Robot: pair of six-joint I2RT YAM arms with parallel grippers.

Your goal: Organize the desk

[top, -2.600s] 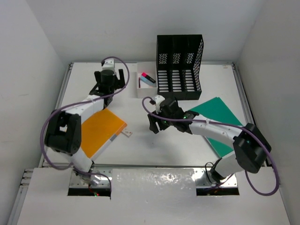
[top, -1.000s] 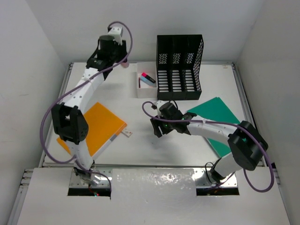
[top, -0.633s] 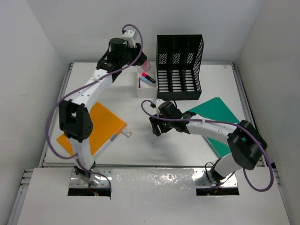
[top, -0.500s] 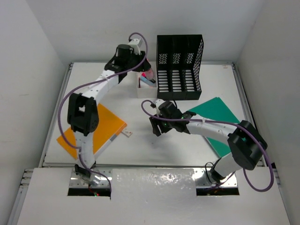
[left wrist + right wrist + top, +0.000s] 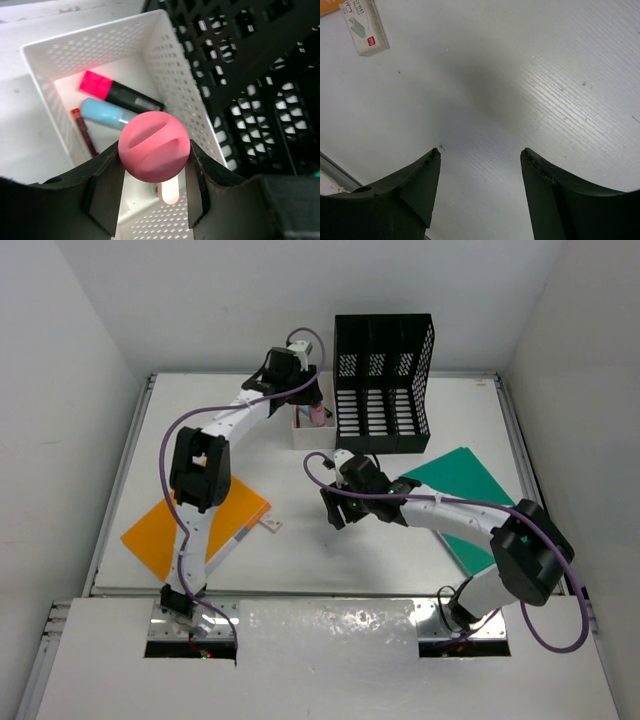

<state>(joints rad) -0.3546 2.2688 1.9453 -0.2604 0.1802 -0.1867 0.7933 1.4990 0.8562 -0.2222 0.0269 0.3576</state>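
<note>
The left gripper [image 5: 154, 171] is holding a pink cylinder [image 5: 154, 146], its fingers closed partway against the cylinder's two sides. It is hanging over the open white box [image 5: 170, 65], in the upper middle of the overhead view. The box is sitting on the desk [image 5: 330, 550], which is filling the middle of that view, and its right wall is standing right beside the black file rack [image 5: 250, 75].

A highlighter [image 5: 117, 92], a blue marker [image 5: 105, 112] and a red pen [image 5: 85, 130] are lying in the box toward the upper left of the wrist view.

The step in hand seems to be dropping the ball into the box. To do it well, the arm should be centring the cylinder between the box walls and lowering it over the bare floor nearer the bottom of the frame. It should open only when the cylinder is low, since a round thing is likely to bounce or roll out.

The right gripper [image 5: 480, 175] is standing wide open with nothing in it. It is hovering over bare desk, with a staple box [image 5: 364, 27] well apart at the upper left of its view.
</note>
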